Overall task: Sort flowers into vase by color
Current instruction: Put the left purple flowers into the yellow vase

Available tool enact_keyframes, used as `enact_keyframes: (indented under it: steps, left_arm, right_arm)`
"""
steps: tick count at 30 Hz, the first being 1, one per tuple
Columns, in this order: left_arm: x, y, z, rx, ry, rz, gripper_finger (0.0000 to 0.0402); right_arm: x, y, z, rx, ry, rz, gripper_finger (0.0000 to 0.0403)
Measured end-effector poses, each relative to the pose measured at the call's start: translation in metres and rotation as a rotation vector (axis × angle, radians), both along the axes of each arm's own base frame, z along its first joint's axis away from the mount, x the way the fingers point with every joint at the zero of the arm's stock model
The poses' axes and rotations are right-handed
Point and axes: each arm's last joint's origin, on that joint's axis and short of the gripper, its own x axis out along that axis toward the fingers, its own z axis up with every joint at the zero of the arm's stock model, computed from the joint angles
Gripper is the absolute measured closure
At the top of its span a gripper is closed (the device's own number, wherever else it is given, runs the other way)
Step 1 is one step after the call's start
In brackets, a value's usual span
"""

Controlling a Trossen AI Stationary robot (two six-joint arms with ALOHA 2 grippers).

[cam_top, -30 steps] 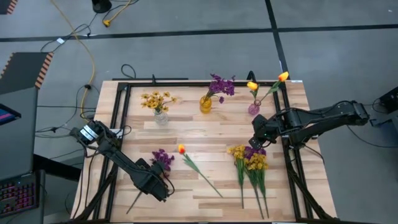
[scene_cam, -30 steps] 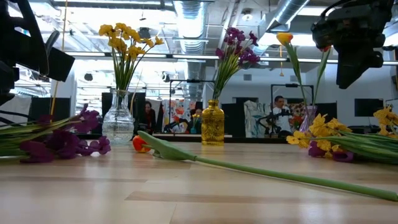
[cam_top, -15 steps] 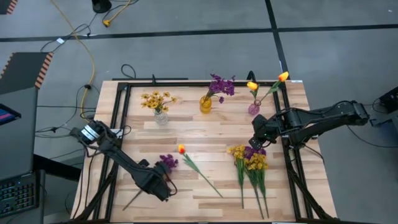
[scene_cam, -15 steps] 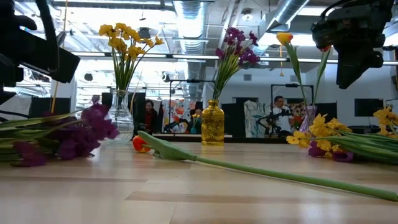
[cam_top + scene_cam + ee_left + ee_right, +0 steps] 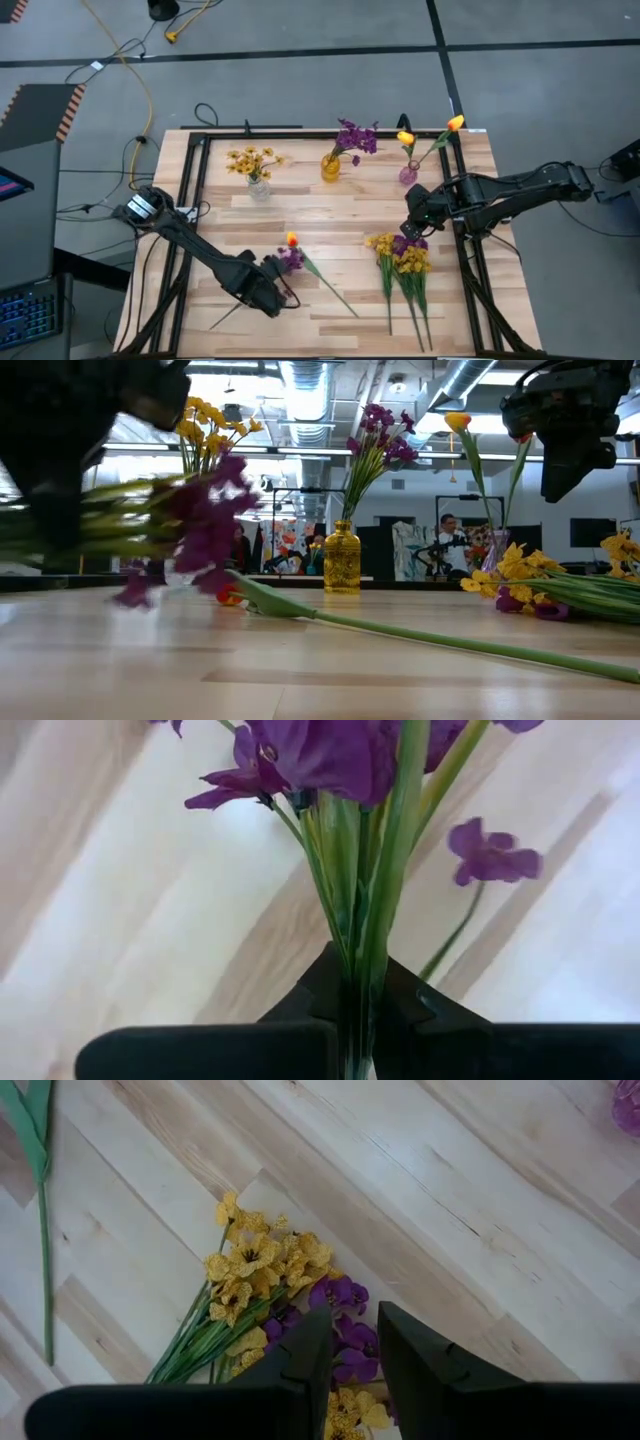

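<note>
My left gripper point(image 5: 268, 292) is shut on a purple flower bunch point(image 5: 290, 261) near the table's front left; the low view shows the bunch point(image 5: 205, 510) raised and blurred. A single orange tulip point(image 5: 291, 239) lies flat beside it, its stem running toward the near edge. My right gripper point(image 5: 412, 228) hangs open over the blossom end of a pile of yellow and purple flowers point(image 5: 405, 262) lying on the table at the right, touching nothing. At the back stand a clear vase point(image 5: 258, 189) with yellow flowers, an amber vase point(image 5: 331, 168) with purple ones and a pink vase point(image 5: 409, 175) with tulips. My left gripper pinches the bunch's bundled green stems point(image 5: 360, 945) between its two fingers, a short way below the blossoms. The fingers come from above, pointing steeply down, and lie across the stems. The blossom end is off the table; the long stem end point(image 5: 220, 321) trails toward the near left corner.
A black frame point(image 5: 195, 190) runs along the table's left, far and right edges. Bare wood lies in the middle, between the tulip and the row of vases. People and equipment show in the room beyond the table.
My left gripper has shut on the purple bunch's stems, then risen and gone toward the table's right, rolling a little. The bunch has come up off the table and swung with it, its blossoms now next to the tulip's head.
</note>
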Motion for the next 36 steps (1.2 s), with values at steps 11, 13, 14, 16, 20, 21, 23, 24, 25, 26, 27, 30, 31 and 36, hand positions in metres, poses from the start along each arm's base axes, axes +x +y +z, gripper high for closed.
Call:
enact_keyframes:
  steps: [11,13,14,16,20,21,23,24,25,26,27,30,31,36]
  left_arm:
    - [0.027,0.022,0.043,0.198,-0.347,-0.063,0.0396]
    - [0.033,0.023,0.047,0.253,-0.418,-0.059,0.0396]
    - [0.036,0.023,0.048,0.273,-0.449,-0.063,0.0396]
    - [0.04,0.023,0.051,0.302,-0.5,-0.072,0.0396]
    - [0.047,0.024,0.057,0.375,-0.596,-0.048,0.0396]
    - [0.049,0.024,0.059,0.404,-0.621,-0.036,0.0396]
    - [0.051,0.024,0.063,0.461,-0.667,-0.017,0.0396]
    - [0.053,0.024,0.064,0.486,-0.684,-0.018,0.0396]
    - [0.054,0.024,0.066,0.507,-0.7,-0.019,0.0396]
    - [0.056,0.025,0.068,0.523,-0.711,-0.028,0.0396]
    - [0.059,0.026,0.069,0.532,-0.721,-0.038,0.0396]
    - [0.067,0.033,0.074,0.542,-0.756,-0.06,0.0396]
    - [0.07,0.035,0.076,0.545,-0.767,-0.073,0.0396]
    - [0.085,0.051,0.087,0.571,-0.821,-0.183,0.0396]
  right_arm:
    - [0.0,0.0,0.0,0.0,0.0,0.0,0.029]
    - [0.0,0.0,0.0,0.0,0.0,0.0,0.029]
    - [0.0,0.0,0.0,0.0,0.0,0.0,0.029]
    - [0.0,0.0,0.0,0.0,0.0,0.0,0.029]
    - [0.0,0.0,0.0,0.0,0.0,0.0,0.029]
    - [0.0,0.0,0.0,0.0,0.0,0.0,0.029]
    - [0.0,0.0,0.0,-0.001,0.0,0.0,0.029]
    - [0.0,0.0,0.0,-0.003,0.0,-0.001,0.029]
    - [0.0,0.0,0.0,-0.004,0.0,-0.001,0.029]
    - [0.0,0.0,0.0,-0.004,0.0,-0.001,0.029]
    - [0.0,0.0,0.0,-0.004,-0.001,-0.001,0.029]
    - [0.0,0.0,0.0,-0.005,-0.001,-0.002,0.029]
    - [0.0,0.0,0.0,-0.005,-0.001,-0.002,0.029]
    - [0.0,0.0,0.0,-0.006,-0.001,-0.002,0.029]
